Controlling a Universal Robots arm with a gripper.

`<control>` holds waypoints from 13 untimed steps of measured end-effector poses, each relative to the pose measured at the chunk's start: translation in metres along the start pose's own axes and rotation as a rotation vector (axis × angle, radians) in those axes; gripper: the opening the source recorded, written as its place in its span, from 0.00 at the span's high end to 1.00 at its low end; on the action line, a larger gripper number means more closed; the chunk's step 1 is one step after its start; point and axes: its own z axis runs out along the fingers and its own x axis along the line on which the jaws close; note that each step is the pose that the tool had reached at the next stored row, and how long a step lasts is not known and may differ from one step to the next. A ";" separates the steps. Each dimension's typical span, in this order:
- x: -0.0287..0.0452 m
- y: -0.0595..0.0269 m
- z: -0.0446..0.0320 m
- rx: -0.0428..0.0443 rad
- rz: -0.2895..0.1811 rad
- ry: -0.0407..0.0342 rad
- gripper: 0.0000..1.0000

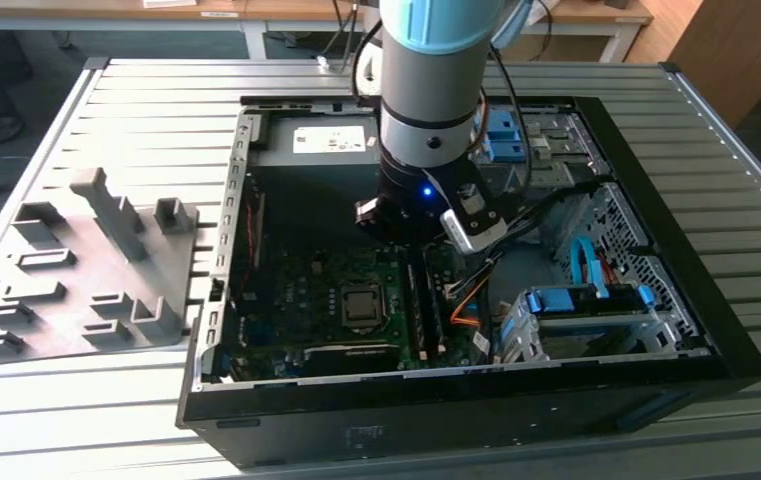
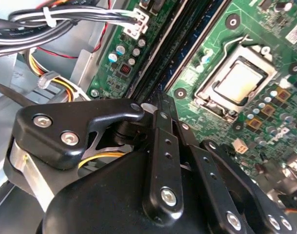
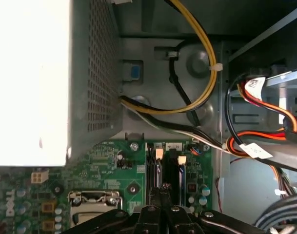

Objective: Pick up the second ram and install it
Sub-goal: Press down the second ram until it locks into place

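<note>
- A grey moulded holder (image 1: 80, 270) lies on the slatted metal table (image 1: 113, 420) at the exterior view's left, just beside the open computer case (image 1: 487, 420).
- Inside the case the green motherboard (image 1: 287, 300) lies flat, with the square processor socket (image 1: 357, 303) near its middle.
- The arm reaches straight down into the case. Its gripper (image 2: 160, 97) is low over the board, beside the socket and right at the long black memory slots (image 1: 420, 305).
- In both wrist views the fingers (image 3: 160, 195) are drawn close together, tips at the end of one slot. I cannot tell whether anything is pinched between them.
- The second ram (image 3: 157, 175) seems to be the thin strip standing edge-on in the slot directly ahead of the fingertips. How deeply it sits there cannot be made out.
- Orange and yellow cables (image 1: 467, 300) run just past the slots.
- Bright blue drive brackets (image 1: 587, 300) sit in the bay at the exterior view's right.
</note>
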 end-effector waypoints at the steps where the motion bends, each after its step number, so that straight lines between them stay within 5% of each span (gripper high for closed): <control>1: 0.0001 0.0002 0.0015 0.0007 0.000 0.0002 0.90; 7: 0.0003 0.0009 0.0054 0.0003 -0.001 -0.0001 0.90; 13: -0.0002 -0.0004 -0.0063 0.0052 -0.001 -0.0009 0.90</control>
